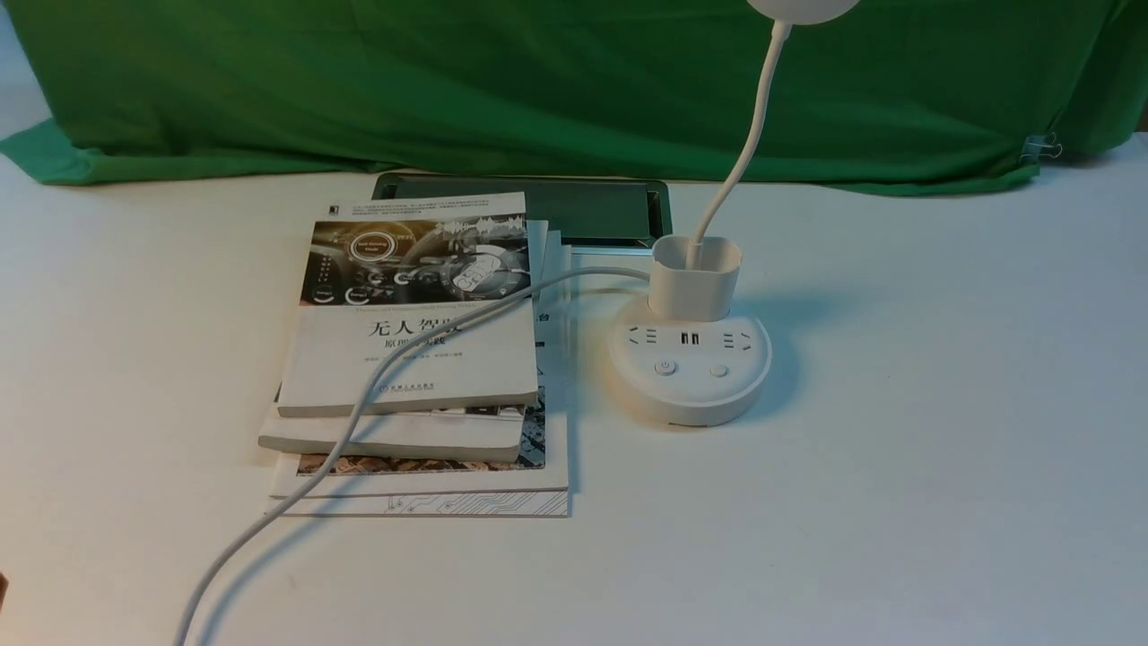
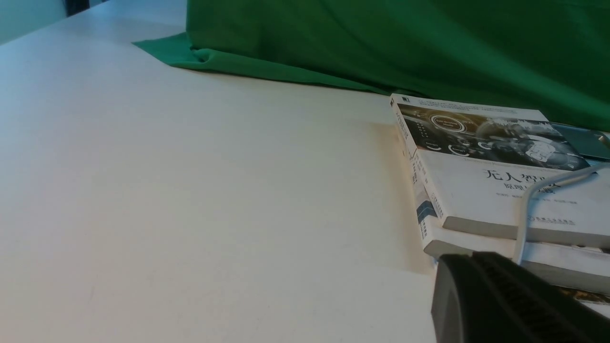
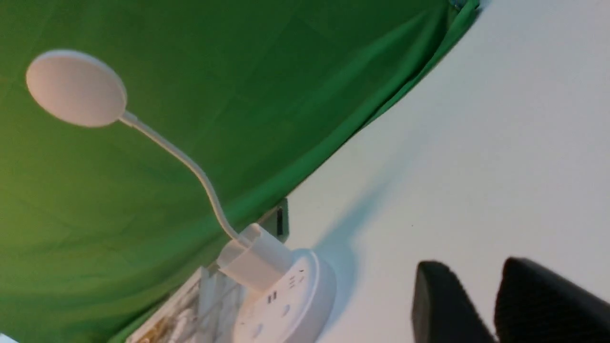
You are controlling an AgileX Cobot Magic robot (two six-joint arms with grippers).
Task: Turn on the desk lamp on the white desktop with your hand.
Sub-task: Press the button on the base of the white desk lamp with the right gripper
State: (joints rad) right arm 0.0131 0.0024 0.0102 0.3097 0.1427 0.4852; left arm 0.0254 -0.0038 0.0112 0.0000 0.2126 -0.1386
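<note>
The desk lamp [image 1: 691, 368] stands on the white desktop [image 1: 897, 502], right of centre. Its round puck base carries sockets and two buttons [image 1: 665, 367], with a cup holder [image 1: 695, 278] behind them. A thin gooseneck rises to the round head [image 1: 803, 7], which does not glow. Neither arm shows in the front view. In the right wrist view the lamp [image 3: 286, 305] stands some way off from my right gripper [image 3: 469, 271], whose fingertips are apart with nothing between them. My left gripper [image 2: 469, 257] is shut, held well above the desktop, short of the books [image 2: 500, 190].
A stack of books [image 1: 413, 359] lies left of the lamp, and a white cable [image 1: 359, 413] runs from the lamp over them to the front edge. A dark flat tray [image 1: 583, 211] sits behind the books. Green cloth [image 1: 538, 81] covers the back.
</note>
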